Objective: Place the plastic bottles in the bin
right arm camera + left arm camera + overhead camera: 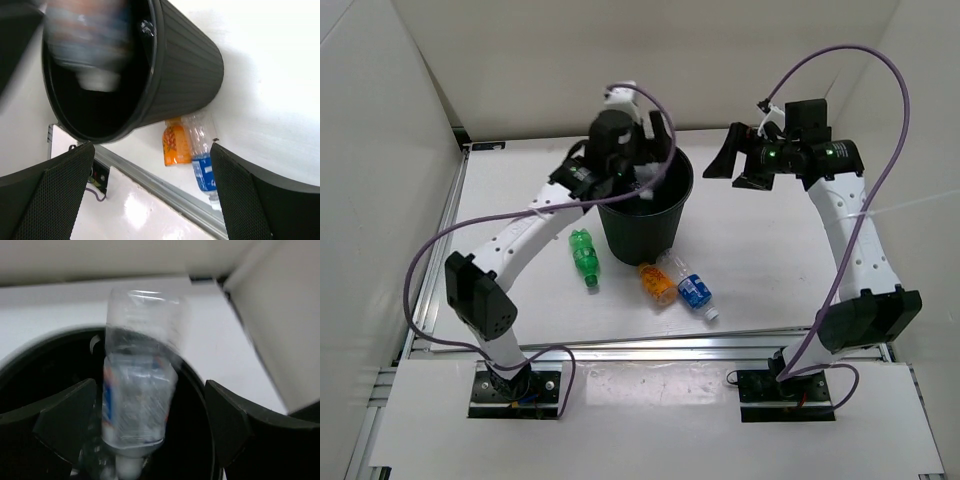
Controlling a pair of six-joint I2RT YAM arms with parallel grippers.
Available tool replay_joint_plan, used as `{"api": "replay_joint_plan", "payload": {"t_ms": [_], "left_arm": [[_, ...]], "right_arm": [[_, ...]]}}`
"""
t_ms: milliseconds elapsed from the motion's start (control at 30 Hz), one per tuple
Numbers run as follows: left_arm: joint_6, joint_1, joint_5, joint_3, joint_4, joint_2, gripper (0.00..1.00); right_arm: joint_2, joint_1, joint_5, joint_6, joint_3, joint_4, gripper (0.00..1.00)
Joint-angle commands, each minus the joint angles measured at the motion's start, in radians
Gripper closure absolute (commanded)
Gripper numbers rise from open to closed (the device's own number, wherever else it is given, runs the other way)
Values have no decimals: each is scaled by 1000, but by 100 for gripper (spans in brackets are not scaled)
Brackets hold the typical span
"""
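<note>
From above, the large round black plastic bin (642, 240) stands at the middle of the white tabletop (760, 270). The left gripper (623, 172) hangs over the bin's upper left rim. The right gripper (735, 165) is held up to the right of the bin, apart from it, its jaws spread wide with nothing between them. Three bottles lie on the tabletop below the bin. A green plastic bottle (584, 257) is at the lower left. A short orange plastic bottle (658, 284) and a clear plastic bottle with a blue label (693, 290) lie side by side at the lower right.

In the left wrist view, the left gripper (150, 390) has its jaws apart over the bin (30, 355). A blurred clear plastic bottle (140, 385) hangs cap down between the fingers (65, 425), with a gap on each side.

In the right wrist view, the right gripper (151, 146) stands open. The bin (190, 65) fills the upper middle. The blurred clear plastic bottle (87, 45) is at its mouth, in the upper left of the frame. The short orange plastic bottle (175, 145) and the clear plastic bottle with a blue label (202, 167) lie just below the bin's wall.
</note>
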Motion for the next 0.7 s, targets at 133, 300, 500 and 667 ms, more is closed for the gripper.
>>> {"api": "replay_joint_plan", "payload": {"t_ms": [133, 300, 500, 667], "left_arm": [[163, -75, -170, -16, -8, -187, 0], [54, -26, -488, -208, -8, -346, 0], [7, 6, -530, -526, -17, -593, 0], [-113, 28, -542, -785, -78, -771, 0]], "right_arm": [[-142, -6, 35, 6, -207, 73, 0], [-258, 6, -1, -18, -533, 204, 0], [-325, 78, -35, -40, -790, 337, 0], [-260, 142, -8, -31, -902, 422, 0]]}}
